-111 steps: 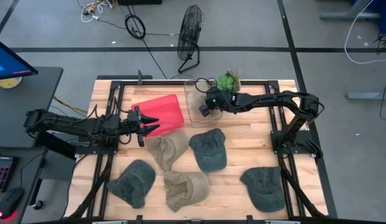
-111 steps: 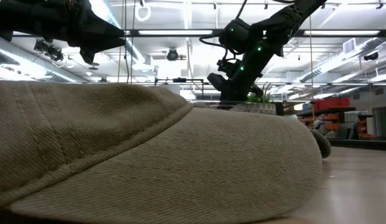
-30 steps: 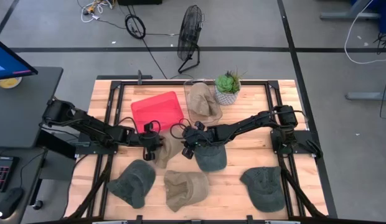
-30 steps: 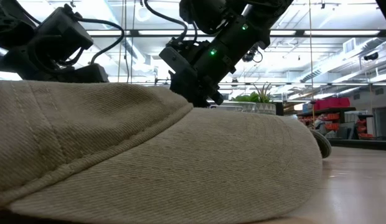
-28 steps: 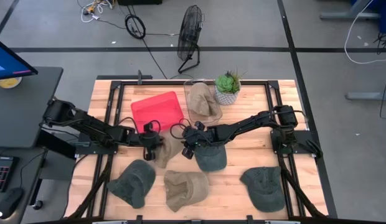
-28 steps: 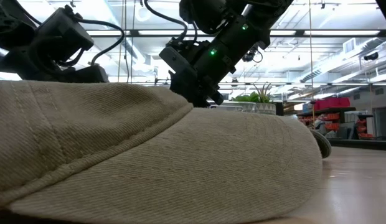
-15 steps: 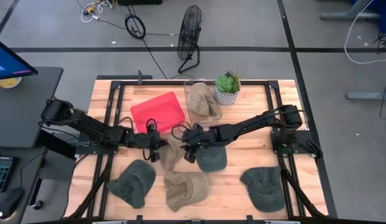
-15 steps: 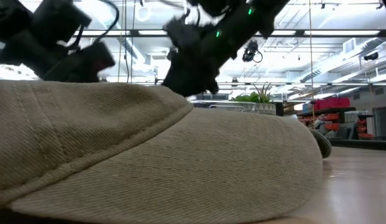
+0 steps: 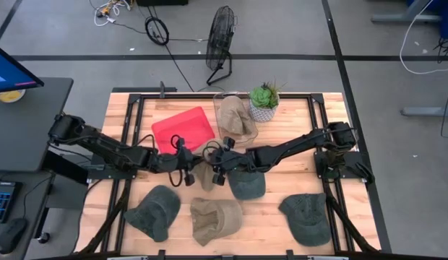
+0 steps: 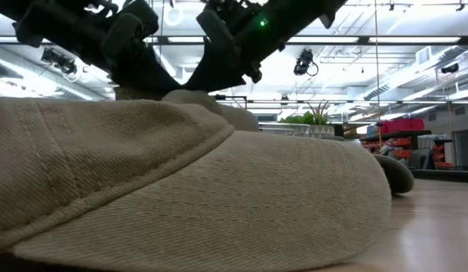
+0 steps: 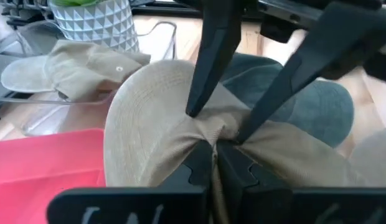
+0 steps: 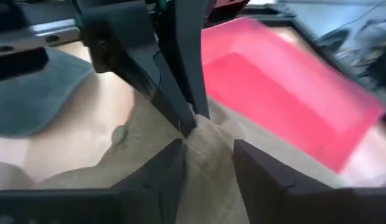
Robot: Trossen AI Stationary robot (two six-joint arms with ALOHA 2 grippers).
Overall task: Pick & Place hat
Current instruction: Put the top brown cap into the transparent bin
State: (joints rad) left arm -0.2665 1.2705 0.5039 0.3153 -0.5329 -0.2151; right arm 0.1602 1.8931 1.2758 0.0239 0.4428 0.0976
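Note:
A tan hat (image 9: 205, 176) hangs bunched between my two grippers at the table's middle. Its crown (image 10: 211, 106) shows over a near hat in the low view. My left gripper (image 9: 194, 165) comes from the left and is shut on the hat's cloth (image 11: 162, 118). My right gripper (image 9: 214, 165) comes from the right, its fingers apart with a bunch of the same cloth between them. A red tray (image 9: 182, 128) lies just behind the left gripper. A clear bin (image 9: 235, 119) holding another tan hat stands beside it. My left gripper pinches a gathered fold of the crown cloth (image 11: 213, 135) between its two fingers, coming level from the table's left. Creases fan out from the pinch. The hat droops below the fingers. My right gripper has a raised bunch of the crown cloth (image 12: 205, 146) between its two fingers (image 11: 194, 106), next to the left gripper's pinch. It comes from the table's right, slanting down. The fingertips press into the cloth on either side of the bunch.
A dark green hat (image 9: 246, 184) lies right beside the held one. Near the front edge lie a dark green hat (image 9: 153, 211), a tan hat (image 9: 215, 219) and another dark green hat (image 9: 305, 217). A potted plant (image 9: 264, 103) stands at the back.
My left gripper has moved toward the table's right, up to the tan hat and close against my right gripper. The hat, spread flat a few seconds ago, is now gathered narrow, and its crown has risen into sight in the low view.

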